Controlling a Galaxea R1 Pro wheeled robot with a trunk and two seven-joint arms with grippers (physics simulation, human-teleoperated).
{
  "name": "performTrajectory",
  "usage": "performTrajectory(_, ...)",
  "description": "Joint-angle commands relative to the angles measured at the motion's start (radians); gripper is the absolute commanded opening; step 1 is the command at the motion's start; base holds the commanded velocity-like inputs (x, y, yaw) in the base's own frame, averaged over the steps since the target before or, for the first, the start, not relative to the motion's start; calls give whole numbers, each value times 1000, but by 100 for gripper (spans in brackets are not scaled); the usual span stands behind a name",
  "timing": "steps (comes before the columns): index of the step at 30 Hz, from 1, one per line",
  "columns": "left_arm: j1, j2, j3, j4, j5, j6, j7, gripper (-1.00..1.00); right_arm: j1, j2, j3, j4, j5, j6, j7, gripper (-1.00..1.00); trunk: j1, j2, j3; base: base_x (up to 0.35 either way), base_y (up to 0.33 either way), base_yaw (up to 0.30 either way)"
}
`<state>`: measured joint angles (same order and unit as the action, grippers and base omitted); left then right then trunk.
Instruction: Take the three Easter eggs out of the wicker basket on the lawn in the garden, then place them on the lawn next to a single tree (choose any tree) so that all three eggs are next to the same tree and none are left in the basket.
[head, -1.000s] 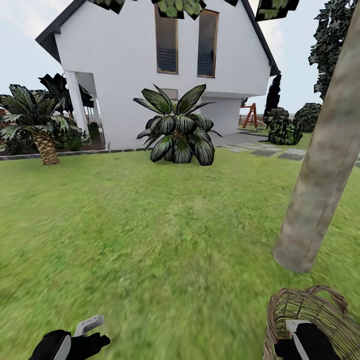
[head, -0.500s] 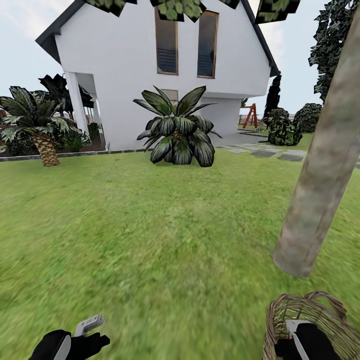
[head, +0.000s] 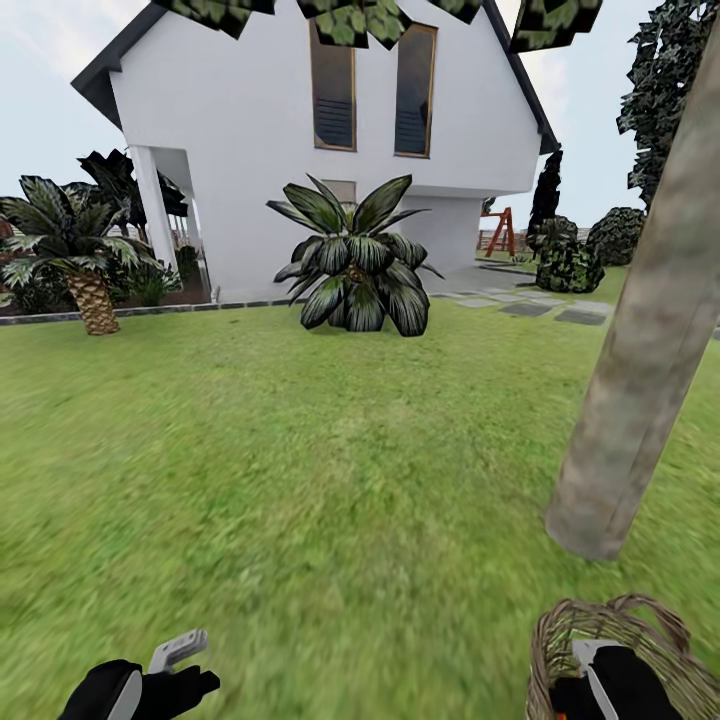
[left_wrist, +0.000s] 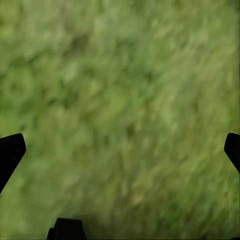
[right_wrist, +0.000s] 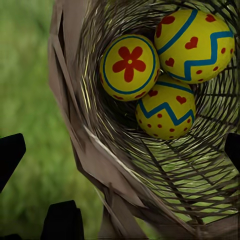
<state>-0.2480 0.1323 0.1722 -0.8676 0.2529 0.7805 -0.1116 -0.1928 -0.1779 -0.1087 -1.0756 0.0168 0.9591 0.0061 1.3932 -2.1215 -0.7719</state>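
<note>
Hovering over the wicker basket (right_wrist: 100, 165) beside the tree (head: 640, 350), my right gripper (right_wrist: 120, 150) seems spread wide above three Easter eggs (right_wrist: 167, 112).

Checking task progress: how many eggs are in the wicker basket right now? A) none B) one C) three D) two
C: the right wrist view looks into the wicker basket and shows three Easter eggs clustered together inside, none lifted out yet.
</note>
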Motion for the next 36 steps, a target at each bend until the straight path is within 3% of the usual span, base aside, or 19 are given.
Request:
performTrajectory(1,-1,0,3,-1,-4,5,-7,100,0,0,0,-1,1,4,1,100,-4,7,2,0,0,0)
performTrajectory(13,-1,0,3,0,-4,5,-7,100,-1,0,-2,-1,-1,4,1,100,-50,91,40,0,0,0)
performTrajectory(23,-1,-1,3,0,-4,5,-7,100,-1,0,-1,0,-2,4,1,100,-50,91,40,57,-40,-20)
performTrajectory(36,-1,0,4,2,-4,6,-7,100,-1,-11,-7,-1,-6,9,2,100,-50,91,39,250,-176,-205)
